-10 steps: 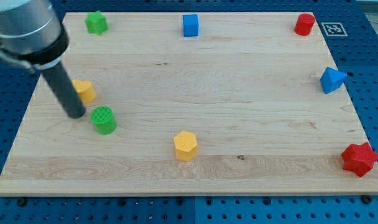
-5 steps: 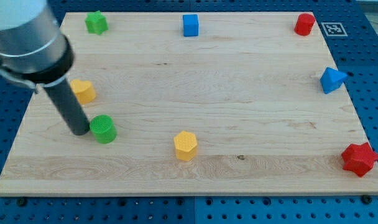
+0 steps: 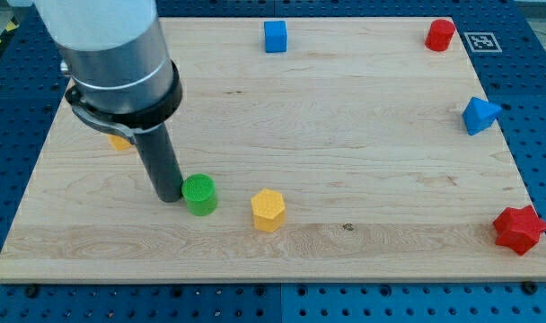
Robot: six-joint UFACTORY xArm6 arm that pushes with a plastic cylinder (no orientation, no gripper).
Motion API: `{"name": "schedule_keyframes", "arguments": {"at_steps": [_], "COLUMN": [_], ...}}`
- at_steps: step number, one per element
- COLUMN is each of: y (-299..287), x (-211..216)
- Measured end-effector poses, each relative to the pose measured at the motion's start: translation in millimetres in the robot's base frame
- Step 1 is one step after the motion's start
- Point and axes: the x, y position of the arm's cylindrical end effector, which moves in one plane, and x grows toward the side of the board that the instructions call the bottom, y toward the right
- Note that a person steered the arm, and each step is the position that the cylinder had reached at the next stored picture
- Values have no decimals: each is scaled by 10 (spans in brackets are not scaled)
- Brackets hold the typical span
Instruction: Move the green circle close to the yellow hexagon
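One green circle (image 3: 199,194) (touching) right of my tip (image 3: 169,196)

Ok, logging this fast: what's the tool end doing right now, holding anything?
My tip: no gripper, holds nothing; it sits against the green circle on the view's left side.

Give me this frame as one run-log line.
phase: pushing | my tip: touching green circle from the view's left | yellow hexagon: right of circle, small gap | status: not yet close

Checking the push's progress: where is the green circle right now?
The green circle sits left of centre near the view's bottom, just left of the yellow hexagon with a small gap, my tip against its left side.
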Motion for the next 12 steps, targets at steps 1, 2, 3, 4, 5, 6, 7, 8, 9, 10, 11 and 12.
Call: {"name": "schedule_keyframes", "arguments": {"at_steps": [1, 2, 3, 4, 5, 6, 7, 8, 9, 10, 11, 12], "y": [96, 125, 203, 284, 308, 318, 371, 386, 403, 403, 403, 410], "x": [101, 101, 86, 157, 446, 432, 272, 254, 172, 73, 14, 14]}}
